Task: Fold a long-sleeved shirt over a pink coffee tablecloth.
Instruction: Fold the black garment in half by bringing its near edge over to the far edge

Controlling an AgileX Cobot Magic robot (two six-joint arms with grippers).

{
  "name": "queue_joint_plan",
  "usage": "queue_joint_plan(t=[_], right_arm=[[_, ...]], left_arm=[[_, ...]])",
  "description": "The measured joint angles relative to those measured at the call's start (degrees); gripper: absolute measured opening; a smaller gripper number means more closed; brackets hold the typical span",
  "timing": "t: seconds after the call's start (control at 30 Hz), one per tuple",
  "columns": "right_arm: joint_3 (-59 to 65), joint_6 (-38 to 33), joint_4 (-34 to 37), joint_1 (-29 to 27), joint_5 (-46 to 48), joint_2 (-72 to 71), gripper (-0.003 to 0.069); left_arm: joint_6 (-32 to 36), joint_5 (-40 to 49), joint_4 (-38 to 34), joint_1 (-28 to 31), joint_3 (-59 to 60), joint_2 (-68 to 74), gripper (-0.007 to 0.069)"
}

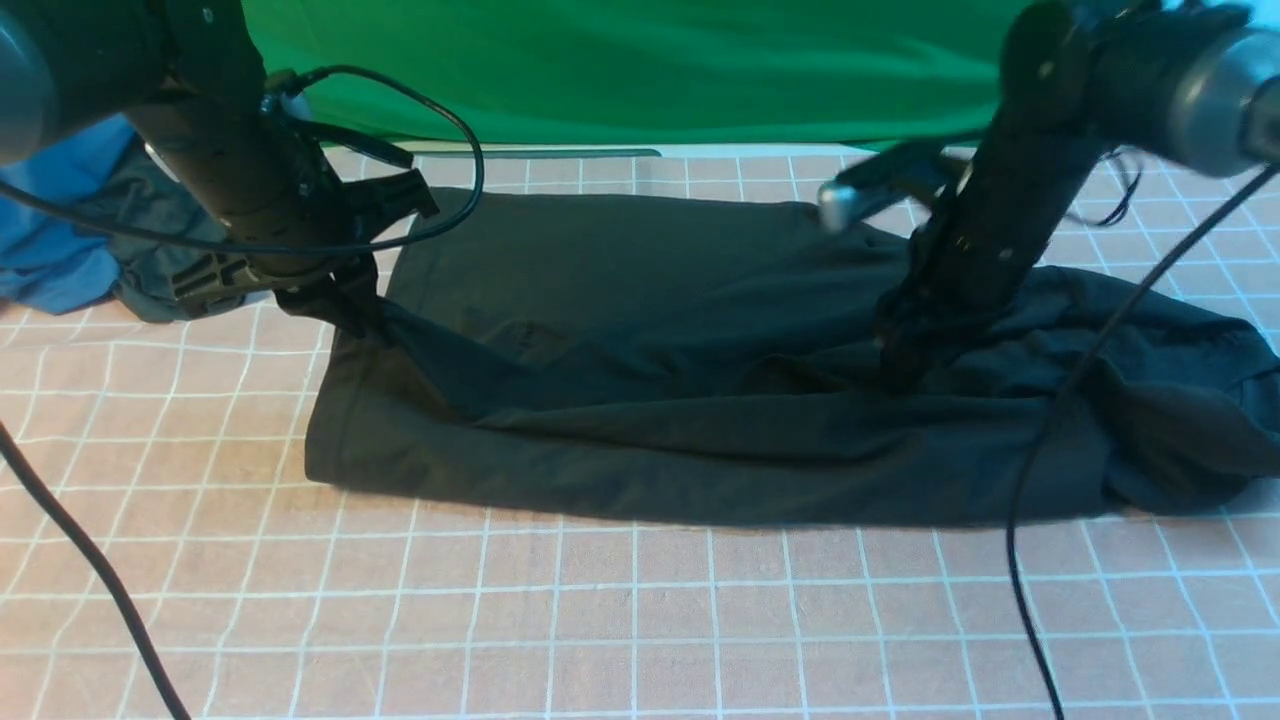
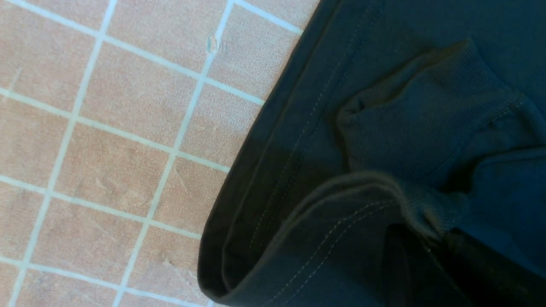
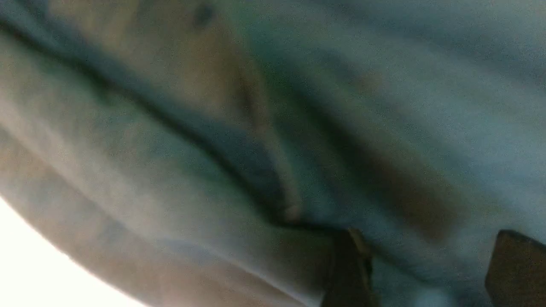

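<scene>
The left gripper (image 1: 355, 310) is pinching the long-sleeved shirt (image 1: 650, 350) at its left end while the right gripper (image 1: 900, 355) is moving spread-jawed over it right of its middle, long axis running between them

Work surface covered edge to edge by the pink coffee tablecloth (image 1: 640, 620), white grid; the black long-sleeved shirt (image 1: 650, 330) lies rumpled across centre and right; bundle of blue and dark cloth (image 1: 70, 240) at upper left
</scene>
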Motion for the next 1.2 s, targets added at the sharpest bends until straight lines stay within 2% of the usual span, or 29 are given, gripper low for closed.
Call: queue_joint_plan(t=[0.13,0.3,0.4,0.5,0.63,0.87,1.2], right_arm=[[0.0,-0.05,-0.05,1.4,3.09,0.19,0.0475],[0.0,-0.05,-0.58,3.16,3.46,0.02,0.0549],[0.0,0.87,-3.55,4.4,2.98,0.37,0.0574],[0.0,4.51,-6.76,4.86,0.37,0.9,0.0578],[0.0,5.81,-7.73,4.86,-1.08,1.2,0.0581],[-2.08,6.29,-4.5,4.86,3.11,0.96,0.0583],[-5.96,7.43,-3.82,4.75,-0.16,-1.38,0.0583]], left_arm=[[0.81,0.04,0.0,0.0,0.0,0.0,0.0032],[1.87,0.06,0.0,0.0,0.0,0.0,0.0032],[2.02,0.06,0.06,0.0,0.0,0.0,0.0032],[2.54,0.06,0.06,0.0,0.0,0.0,0.0032],[2.89,0.06,0.19,0.0,0.0,0.0,0.0032],[3.28,0.06,0.24,0.0,0.0,0.0,0.0032],[4.24,0.06,0.48,0.0,0.0,0.0,0.0032]])
